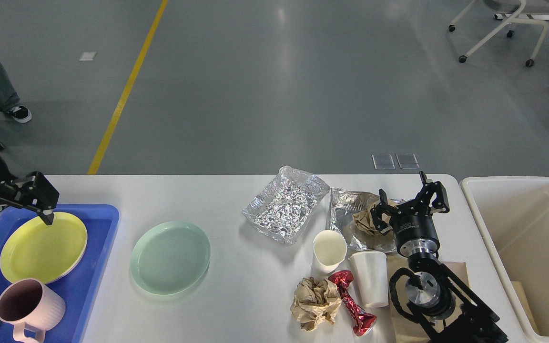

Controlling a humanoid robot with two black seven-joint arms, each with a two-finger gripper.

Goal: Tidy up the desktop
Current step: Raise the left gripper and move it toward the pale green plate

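Tidying desktop point(236, 286) part done | yellow plate point(41, 245) and mug point(29, 300) sat in tray point(96, 267) | green plate point(169, 257), foil, cups, wrappers remained | bin point(517, 224) looked nearly empty | right gripper point(410, 200) spread over paper wad point(364, 220) | left gripper point(41, 200) apparently spread above yellow plate.

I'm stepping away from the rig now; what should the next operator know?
Left gripper: high above the blue plastic tray; open or shut unclear.
Right gripper: open, above the flat foil tray holding crumpled brown paper.
Done: yellow plate and pink ribbed mug are in the tray.
Left on the glossy white desktop: pale green plate, deep foil tray, two white paper cups, crumpled brown paper ball, red foil wrapper. The cream plastic bin stands on the right.
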